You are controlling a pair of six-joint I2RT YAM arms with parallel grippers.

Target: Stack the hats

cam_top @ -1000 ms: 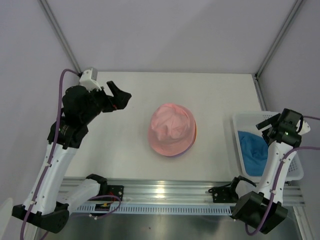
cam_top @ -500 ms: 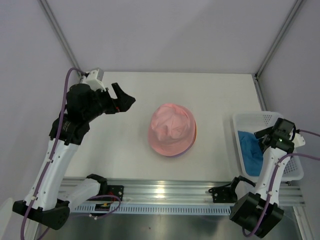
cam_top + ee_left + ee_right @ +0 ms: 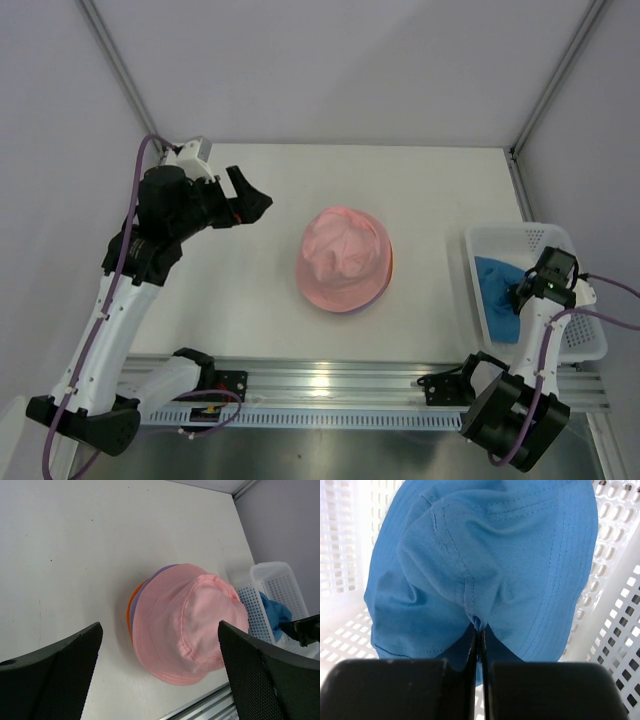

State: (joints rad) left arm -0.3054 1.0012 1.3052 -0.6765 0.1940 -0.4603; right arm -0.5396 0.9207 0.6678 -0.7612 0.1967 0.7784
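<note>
A pink hat [image 3: 343, 258] tops a stack in the middle of the table; in the left wrist view the pink hat [image 3: 187, 622] covers a pale purple hat [image 3: 145, 587] and an orange hat [image 3: 131, 604], of which only the rim edges show. A blue hat [image 3: 497, 287] lies in the white basket [image 3: 543, 238] at the right. My right gripper [image 3: 479, 630] is down in the basket, shut on a pinched fold of the blue hat [image 3: 480, 565]. My left gripper [image 3: 250, 198] hangs open above the table, left of the stack, with nothing between its fingers.
The white slotted basket [image 3: 620, 610] stands at the table's right edge, its walls close around my right gripper. A metal rail [image 3: 330, 385] runs along the near edge. Grey walls enclose the back and sides.
My right gripper has come down into the basket and shut on the blue hat. The left arm has shifted slightly right and stayed open.
</note>
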